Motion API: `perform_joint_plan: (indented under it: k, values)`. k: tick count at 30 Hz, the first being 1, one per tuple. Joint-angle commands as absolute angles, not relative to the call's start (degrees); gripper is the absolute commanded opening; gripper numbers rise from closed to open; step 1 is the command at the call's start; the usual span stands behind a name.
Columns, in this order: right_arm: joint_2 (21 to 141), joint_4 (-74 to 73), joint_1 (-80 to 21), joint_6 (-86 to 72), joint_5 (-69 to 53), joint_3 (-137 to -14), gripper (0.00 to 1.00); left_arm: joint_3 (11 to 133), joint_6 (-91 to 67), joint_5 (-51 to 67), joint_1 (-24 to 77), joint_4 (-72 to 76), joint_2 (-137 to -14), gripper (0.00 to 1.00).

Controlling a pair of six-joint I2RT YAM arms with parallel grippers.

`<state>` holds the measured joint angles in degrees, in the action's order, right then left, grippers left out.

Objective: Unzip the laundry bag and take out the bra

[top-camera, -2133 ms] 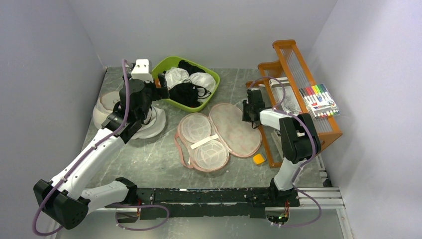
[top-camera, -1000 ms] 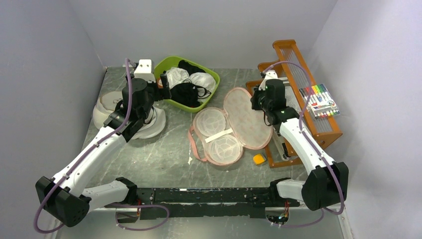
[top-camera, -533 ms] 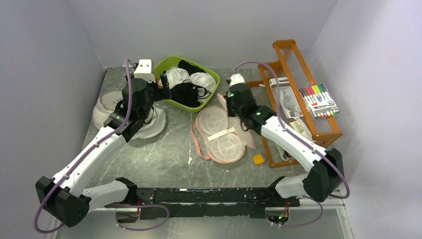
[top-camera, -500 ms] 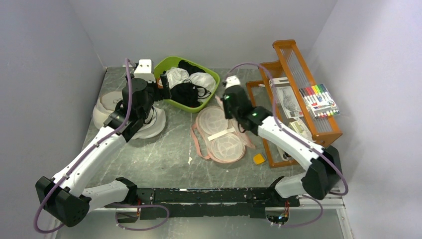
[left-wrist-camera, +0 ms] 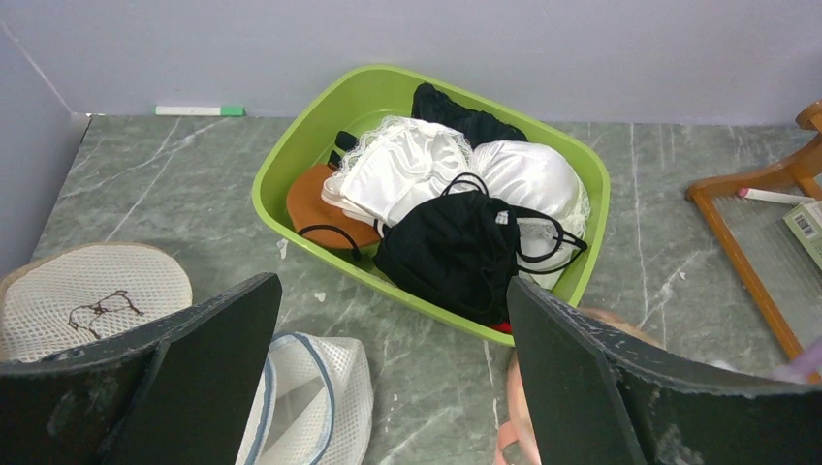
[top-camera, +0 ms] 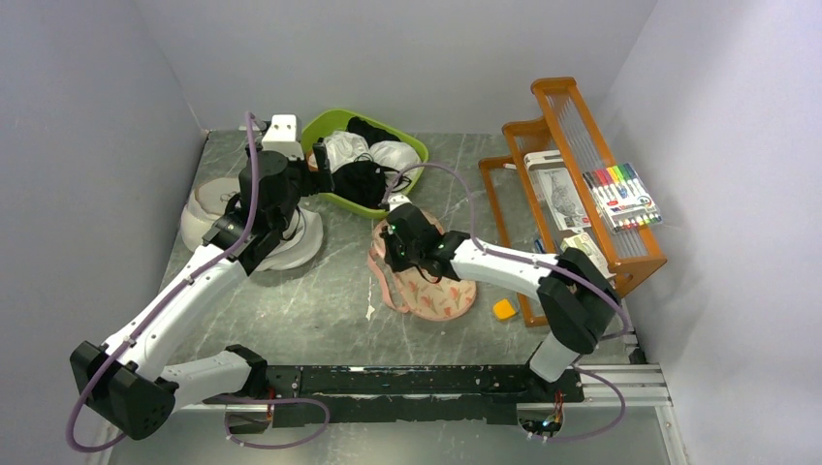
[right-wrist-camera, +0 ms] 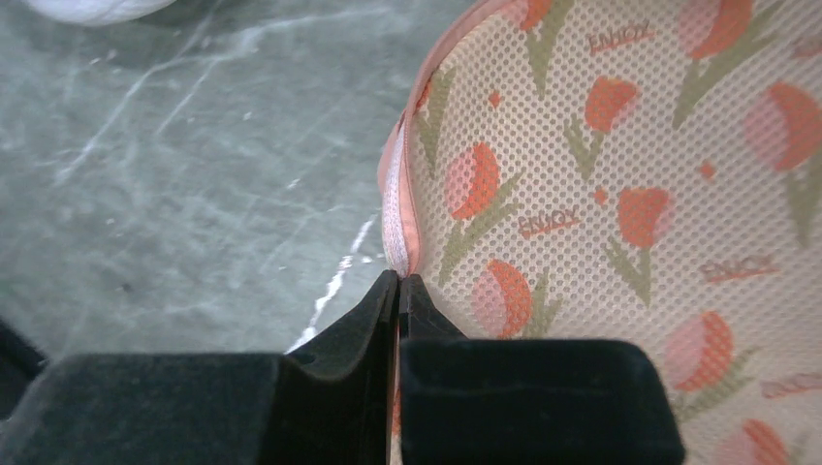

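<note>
laundry bag [top-camera: 431,291] at the table [top-camera: 310,291] centre, tub [left-wrist-camera: 291,145] behind it at the far edge, bra [left-wrist-camera: 446,247] inside, rack [top-camera: 554,87] along right edge, mesh bags [top-camera: 205,199] by left edge

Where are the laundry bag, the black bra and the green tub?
laundry bag [right-wrist-camera: 620,194]: right wrist view, floral mesh face.
black bra [left-wrist-camera: 451,252]: left wrist view, cup.
green tub [left-wrist-camera: 300,131]: left wrist view, left wall.

You are working in a robotics lab test cell. Bare pale grey walls [top-camera: 407,58] box in a grey-green marbled tabletop [top-camera: 320,300]. The white left arm [top-camera: 179,305] and white right arm [top-camera: 499,263] stand on a black metal rail [top-camera: 407,380] at its near edge. The props look staged and mismatched: a lime-green plastic tub [left-wrist-camera: 300,145], a pale pink floral-print mesh laundry bag [top-camera: 436,295], an orange wooden rack [top-camera: 557,97] and a pack of coloured markers [top-camera: 620,194].
</note>
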<state>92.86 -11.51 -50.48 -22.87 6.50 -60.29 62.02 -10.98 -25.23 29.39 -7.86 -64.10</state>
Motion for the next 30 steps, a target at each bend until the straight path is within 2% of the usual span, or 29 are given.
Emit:
perform_joint_plan:
  k: [1, 8, 10, 13, 16, 21, 24, 30]
  values:
    - [95.88, 3.71, -50.73, -30.45, -5.76, -56.12, 0.0, 64.07, -11.24, -24.54, 29.09, -7.92, -64.34, 0.99]
    - [100.13, 12.14, -49.84, -31.99, -7.3, -50.93, 0.0, 63.94, -10.9, -25.18, 29.09, -7.8, -64.09, 0.99]
    - [100.43, 14.88, -49.26, -32.59, -8.76, -48.86, 0.04, 63.98, -10.91, -25.07, 29.05, -7.83, -64.07, 0.99]
    - [100.98, 16.74, -47.79, -33.42, -12.88, -47.77, 0.17, 63.81, -10.91, -25.01, 29.07, -7.61, -64.02, 0.99]
    - [98.66, 14.14, -46.38, -32.13, -14.84, -48.39, 0.38, 63.88, -10.9, -24.79, 29.09, -7.7, -64.17, 0.99]
    - [85.88, 9.87, -41.65, -26.66, -11.63, -46.18, 0.74, 63.98, -11.07, -24.3, 29.09, -7.81, -64.46, 0.99]
    - [80.82, 7.25, -37.88, -23.94, -9.01, -44.3, 0.86, 63.97, -11.16, -23.92, 29.07, -7.87, -64.51, 0.99]
    - [73.85, 2.83, -28.72, -21.87, -9.0, -40.0, 0.95, 63.96, -11.11, -23.73, 29.09, -7.81, -65.45, 0.99]
